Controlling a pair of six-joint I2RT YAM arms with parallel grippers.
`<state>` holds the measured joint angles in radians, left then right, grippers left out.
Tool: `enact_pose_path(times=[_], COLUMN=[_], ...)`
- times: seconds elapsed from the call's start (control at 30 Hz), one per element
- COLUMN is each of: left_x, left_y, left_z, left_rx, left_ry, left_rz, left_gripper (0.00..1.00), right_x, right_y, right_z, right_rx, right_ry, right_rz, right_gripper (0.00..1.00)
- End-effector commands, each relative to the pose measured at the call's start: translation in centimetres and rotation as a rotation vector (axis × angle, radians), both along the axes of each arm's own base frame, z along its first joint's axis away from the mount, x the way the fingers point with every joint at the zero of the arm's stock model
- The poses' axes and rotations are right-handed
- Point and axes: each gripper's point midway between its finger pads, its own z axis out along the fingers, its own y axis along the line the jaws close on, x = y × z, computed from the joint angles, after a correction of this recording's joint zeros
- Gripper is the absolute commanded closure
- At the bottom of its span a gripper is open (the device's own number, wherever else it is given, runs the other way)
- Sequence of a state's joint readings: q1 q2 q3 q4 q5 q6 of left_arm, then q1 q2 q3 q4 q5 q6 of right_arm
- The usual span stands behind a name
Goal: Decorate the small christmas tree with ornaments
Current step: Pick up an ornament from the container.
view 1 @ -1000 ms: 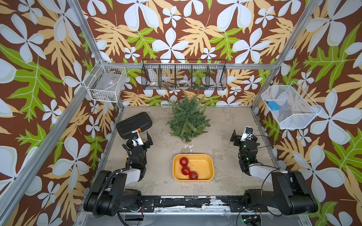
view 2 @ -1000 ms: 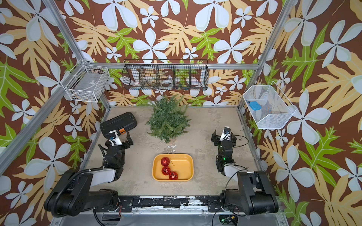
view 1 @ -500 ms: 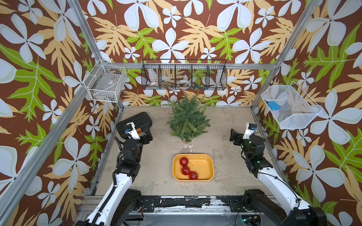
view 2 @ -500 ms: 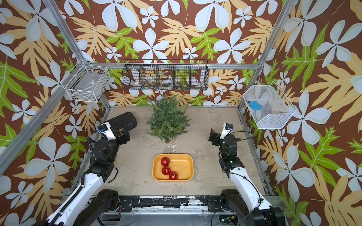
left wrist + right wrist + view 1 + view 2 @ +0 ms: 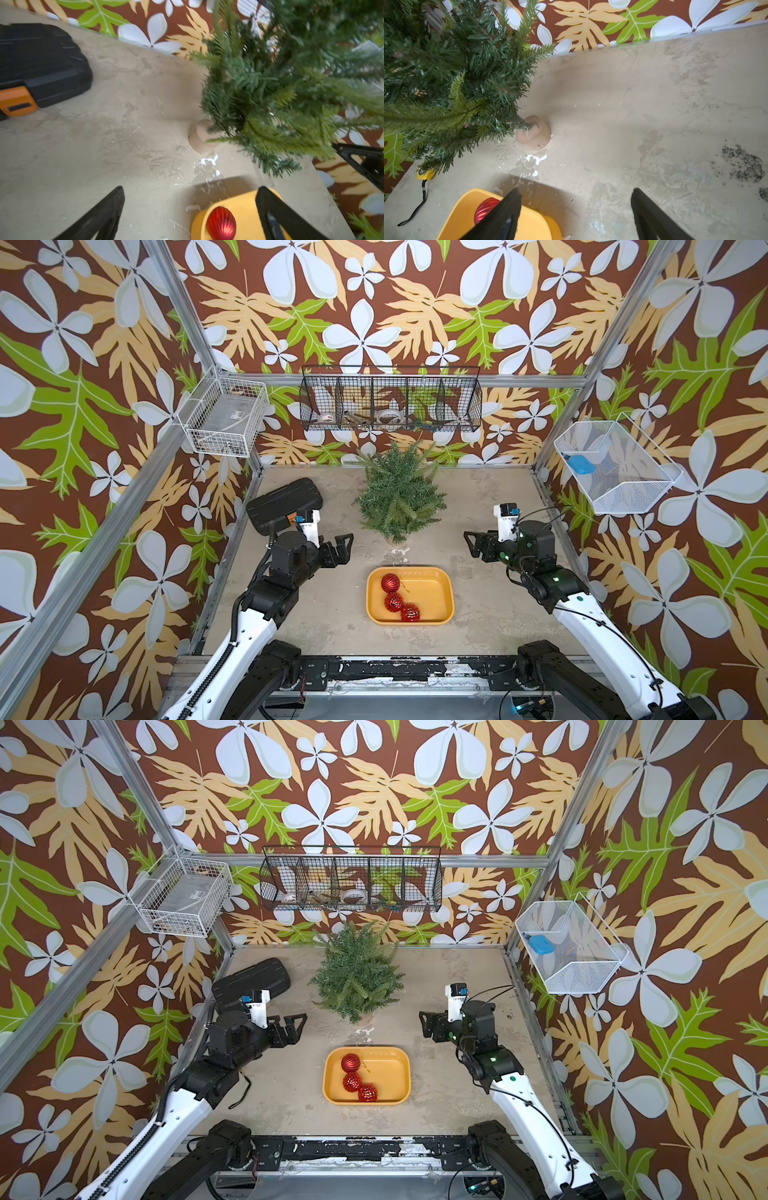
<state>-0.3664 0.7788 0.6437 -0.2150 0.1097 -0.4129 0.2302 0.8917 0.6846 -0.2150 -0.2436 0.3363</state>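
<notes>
Desk: carries all items. Both claws hang above it, clear of the surface.
Small christmas tree: upright on its round base, beyond the gap between the two claws. No decoration on it.
Yellow tray: flat on the desk, below the claws, on the robot's side of the gap.
Left claw: jaws wide apart, empty, aimed inward at the right claw.
Right claw: jaws apart, empty, facing the left claw.
Ornaments: three red baubles in a close row, all in the tray, on the side nearer the left claw.
- Judged step: approach for the first pick.
- Next move: lower one claw into the tray and close on a single bauble without knocking its neighbours. The ribbed bauble at the row's end looks least crowded.
</notes>
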Motion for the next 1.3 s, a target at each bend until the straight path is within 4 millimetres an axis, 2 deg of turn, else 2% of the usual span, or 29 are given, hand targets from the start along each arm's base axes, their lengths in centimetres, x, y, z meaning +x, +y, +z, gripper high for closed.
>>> enact_pose_path(times=[0.0,0.2,0.33,0.4,0.53,0.73,1.0,1.27], left_x=[-1.2,-2.6,-2.4,-2.1,-1.2,0.5,0.1,-0.1], left_y=[-0.6,-2.6,-3.1,-3.3,-3.2,-1.3,-2.1,-2.3], left_z=[-1.6,-2.6,-3.1,-3.5,-4.0,-4.3,-4.9,-4.7], left_rx=[0.081,0.074,0.094,0.12,0.159,0.182,0.091,0.077], left_ry=[0.071,0.133,0.138,0.151,0.159,0.13,0.131,0.121], left_rz=[-0.006,-0.08,-0.111,-0.121,-0.141,-0.099,-0.146,-0.16], left_gripper=[0.0,0.0,0.0,0.0,0.0,0.0,0.0,0.0], right_x=[-1.4,-4.2,-7.0,-8.2,-11.1,-12.8,-14.3,-14.7], right_y=[1.0,5.1,8.9,10.0,12.4,13.5,17.6,17.3], right_z=[-0.8,-1.7,-3.3,-4.5,-6.7,-9.0,-12.1,-14.4], right_rx=[0.028,0.029,0.0,-0.041,-0.123,-0.202,-0.202,-0.265], right_ry=[0.079,0.182,0.261,0.311,0.408,0.524,0.596,0.635], right_rz=[0.059,0.233,0.365,0.375,0.456,0.4,0.434,0.443], right_gripper=[0.18,0.26,0.32,0.35,0.35,0.35,0.33,0.3])
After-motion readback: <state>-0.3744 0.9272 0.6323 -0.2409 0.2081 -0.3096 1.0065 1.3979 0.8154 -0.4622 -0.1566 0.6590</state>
